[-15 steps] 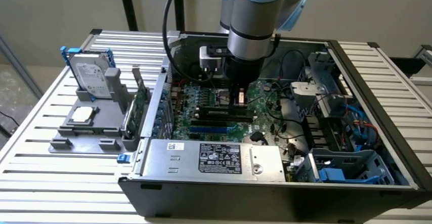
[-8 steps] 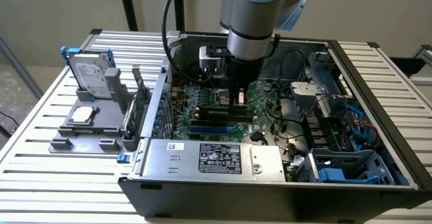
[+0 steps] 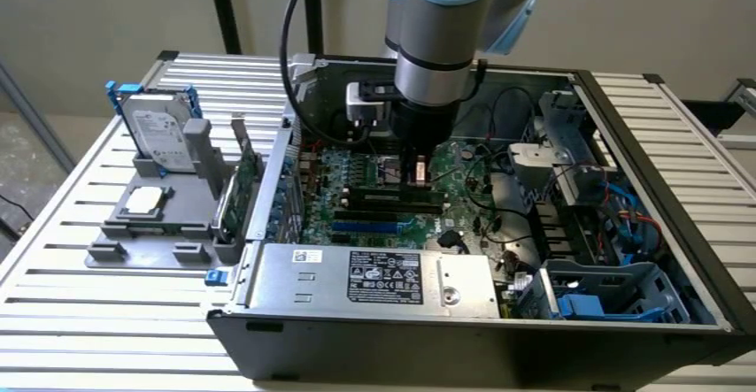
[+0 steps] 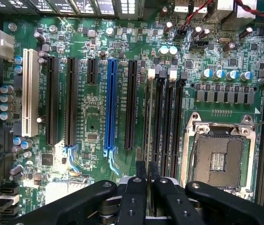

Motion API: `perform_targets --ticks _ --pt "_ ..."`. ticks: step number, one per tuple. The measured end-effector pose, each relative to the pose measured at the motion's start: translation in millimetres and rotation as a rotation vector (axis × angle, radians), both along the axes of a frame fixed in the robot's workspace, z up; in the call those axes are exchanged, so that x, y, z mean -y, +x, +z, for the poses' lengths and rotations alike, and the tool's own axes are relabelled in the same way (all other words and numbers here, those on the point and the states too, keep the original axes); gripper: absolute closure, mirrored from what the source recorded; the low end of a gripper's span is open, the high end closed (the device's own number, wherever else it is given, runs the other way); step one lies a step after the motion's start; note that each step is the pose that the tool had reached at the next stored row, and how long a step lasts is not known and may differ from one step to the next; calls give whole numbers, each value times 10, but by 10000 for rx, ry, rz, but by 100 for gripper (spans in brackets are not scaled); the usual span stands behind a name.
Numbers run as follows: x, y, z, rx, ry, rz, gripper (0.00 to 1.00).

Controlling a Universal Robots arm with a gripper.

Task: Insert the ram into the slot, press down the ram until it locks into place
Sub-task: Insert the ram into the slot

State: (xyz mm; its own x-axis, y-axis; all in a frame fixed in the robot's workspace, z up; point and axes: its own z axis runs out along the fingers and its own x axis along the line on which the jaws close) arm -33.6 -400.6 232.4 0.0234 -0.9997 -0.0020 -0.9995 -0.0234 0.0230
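Observation:
My gripper hangs low over the motherboard inside the open computer case. In the wrist view its two black fingers stand close together, shut on the ram. The ram is edge-on there, a thin pale-green strip. It lines up with the outermost black memory slot, whose white end clip sits at its far end. I cannot tell whether the ram's lower edge sits in that slot. The parallel black slots beside it are bare. From the exterior view the slots lie just below the gripper.
A blue slot, black expansion slots and the bare processor socket flank the memory slots. In the exterior view the power supply borders the board. An upright green card and a hard drive stand at the exterior view's left.

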Motion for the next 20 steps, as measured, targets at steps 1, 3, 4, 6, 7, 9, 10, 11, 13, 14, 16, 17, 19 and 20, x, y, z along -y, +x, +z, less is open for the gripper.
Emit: perform_targets --ticks 1,3,4,6,7,9,10,11,13,14,16,17,19,20 --pt "0 -4 0 0 -1 0 87" --pt "1 -6 -2 0 -2 1 87" --pt "1 -6 -3 0 -1 2 87" --pt "-1 -6 -9 1 1 1 87" --pt "-3 -6 -12 0 0 1 87" --pt "-7 -6 -16 1 1 0 87" --pt "-10 -6 -17 0 0 0 87" --pt "-13 -6 -19 0 0 0 87" --pt "-19 -6 -25 1 1 0 87" --pt "-20 -6 -28 0 0 0 87" --pt "-20 -6 -35 0 -2 1 87" --pt "-20 -6 -38 -1 -3 1 87" --pt "-20 -6 -45 0 -1 0 87" --pt "-21 -6 -48 0 -1 1 87"
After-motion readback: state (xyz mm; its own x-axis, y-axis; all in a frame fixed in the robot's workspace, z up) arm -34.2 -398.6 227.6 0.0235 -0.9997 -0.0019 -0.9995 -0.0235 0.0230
